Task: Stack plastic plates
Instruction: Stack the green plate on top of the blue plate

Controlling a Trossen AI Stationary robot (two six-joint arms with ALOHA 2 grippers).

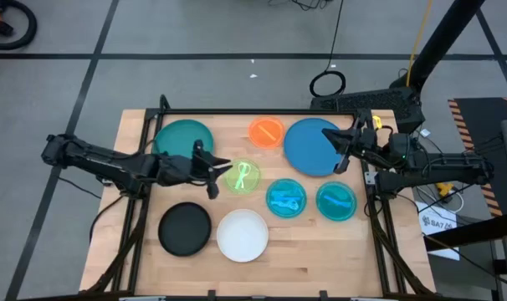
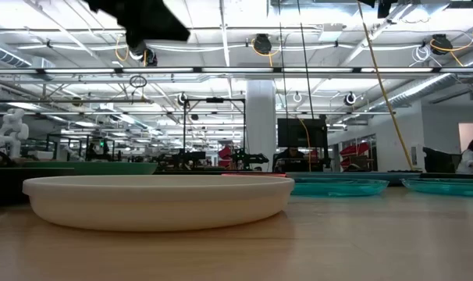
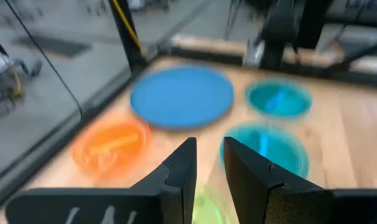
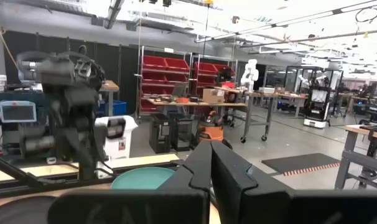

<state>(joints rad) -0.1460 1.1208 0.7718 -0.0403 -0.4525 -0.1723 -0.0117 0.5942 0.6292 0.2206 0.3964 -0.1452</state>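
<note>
Eight plates lie flat and apart on the wooden table: dark teal (image 1: 184,138), orange (image 1: 267,132), large blue (image 1: 314,147), lime green (image 1: 243,177), two cyan (image 1: 285,199) (image 1: 336,201), black (image 1: 185,228) and white (image 1: 243,235). My left gripper (image 1: 217,176) (image 3: 208,167) hangs open above the table, beside the lime green plate's left edge (image 3: 207,208). My right gripper (image 1: 340,149) (image 4: 211,163) is shut and raised over the blue plate's right part, pointing level toward the left arm. The white plate (image 2: 157,199) fills the low view's foreground.
A black frame rail (image 1: 237,111) runs along the table's far edge, with posts at the sides. Bare wood shows along the near edge (image 1: 320,259) and between the plates. The left arm (image 4: 76,106) stands across from the right wrist camera.
</note>
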